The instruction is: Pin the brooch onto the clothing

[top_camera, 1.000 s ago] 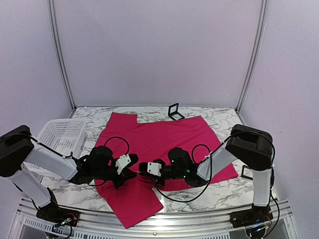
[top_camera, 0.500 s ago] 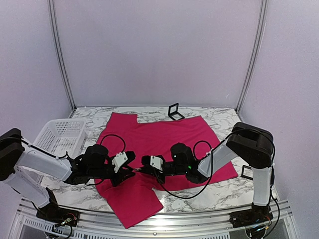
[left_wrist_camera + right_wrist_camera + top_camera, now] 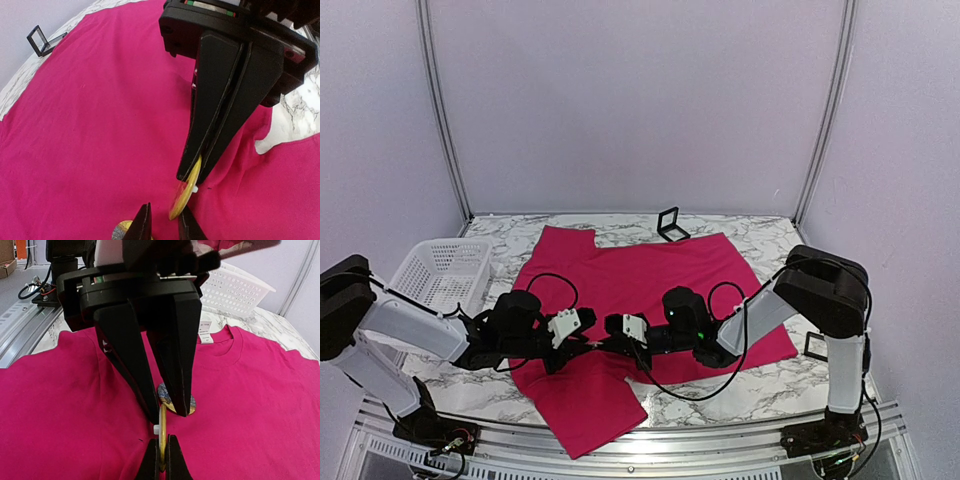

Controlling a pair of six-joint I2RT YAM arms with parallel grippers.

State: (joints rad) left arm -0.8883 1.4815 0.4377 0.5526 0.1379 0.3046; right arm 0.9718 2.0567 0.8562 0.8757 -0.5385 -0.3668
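The magenta T-shirt [image 3: 650, 275] lies flat on the table, its white neck label [image 3: 205, 333] near the collar. My right gripper [image 3: 161, 462] is shut on a thin yellow round brooch [image 3: 162, 437] with a small white stud, holding it on edge just above the shirt [image 3: 260, 405]. My left gripper [image 3: 165, 227] is open, tip to tip with the right one [image 3: 192, 175], and its jaws straddle the brooch's free edge [image 3: 184, 194]. A second round piece [image 3: 176, 401], gold with a blue picture, lies flat on the shirt [image 3: 90, 125] under the left fingers [image 3: 175, 355]. Both grippers meet low over the shirt's near part [image 3: 598, 342].
A white plastic basket [image 3: 445, 270] stands at the left edge of the table. A small black frame [image 3: 670, 223] stands beyond the shirt at the back. Another small black object [image 3: 817, 346] lies by the right arm. A metal rail runs along the near table edge.
Both grippers have shifted slightly while staying tip to tip over the shirt. The right gripper has kept hold of the brooch throughout.
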